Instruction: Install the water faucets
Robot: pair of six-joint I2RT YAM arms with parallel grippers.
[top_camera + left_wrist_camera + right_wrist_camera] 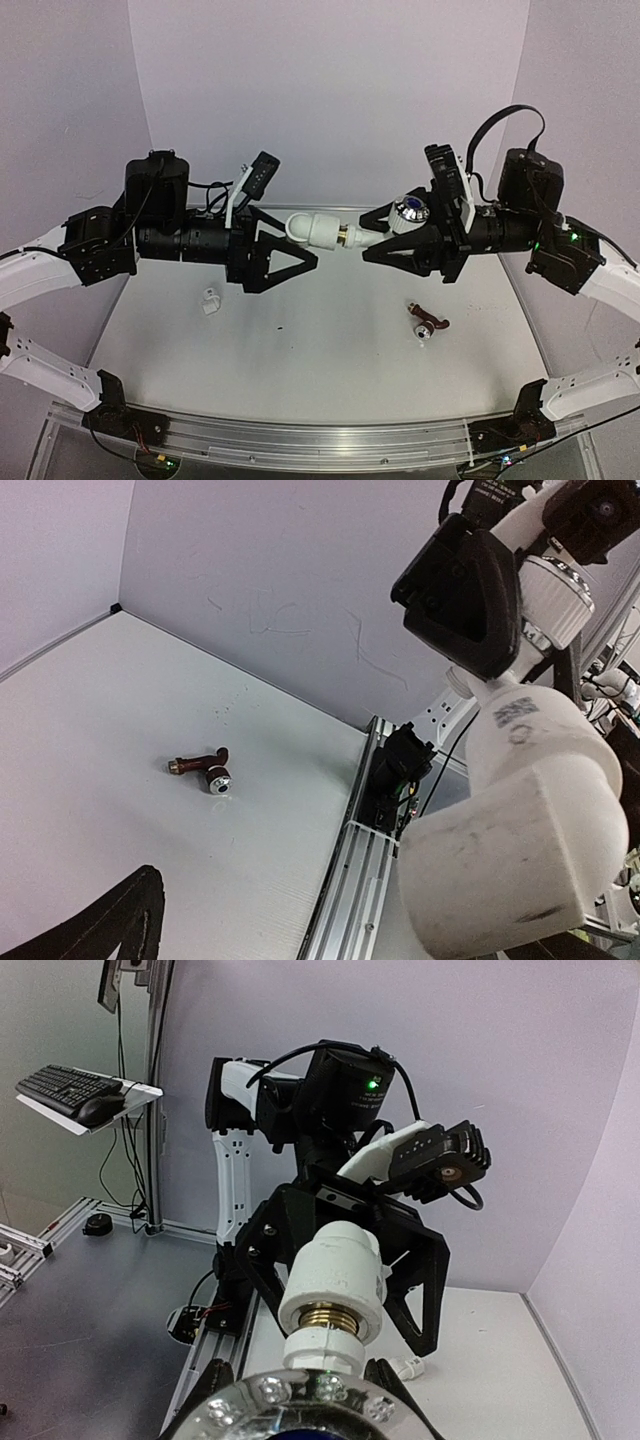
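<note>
My right gripper (385,238) is shut on a white water faucet (385,222), its silvery blue-centred knob (410,209) turned up. My left gripper (303,240) is shut on a white elbow pipe fitting (312,229), held in mid-air facing the faucet. The faucet's brass threaded end (346,237) sits in the elbow's mouth. In the right wrist view some brass thread (330,1317) shows between the faucet's collar (335,1345) and the elbow (335,1265). The knob (300,1408) fills the bottom edge. The elbow (520,830) looms large in the left wrist view.
A dark red-brown faucet (428,322) with a silvery knob lies on the table at right, also in the left wrist view (205,768). A small white part (210,302) lies on the table under the left arm. An aluminium rail (300,440) runs along the near edge.
</note>
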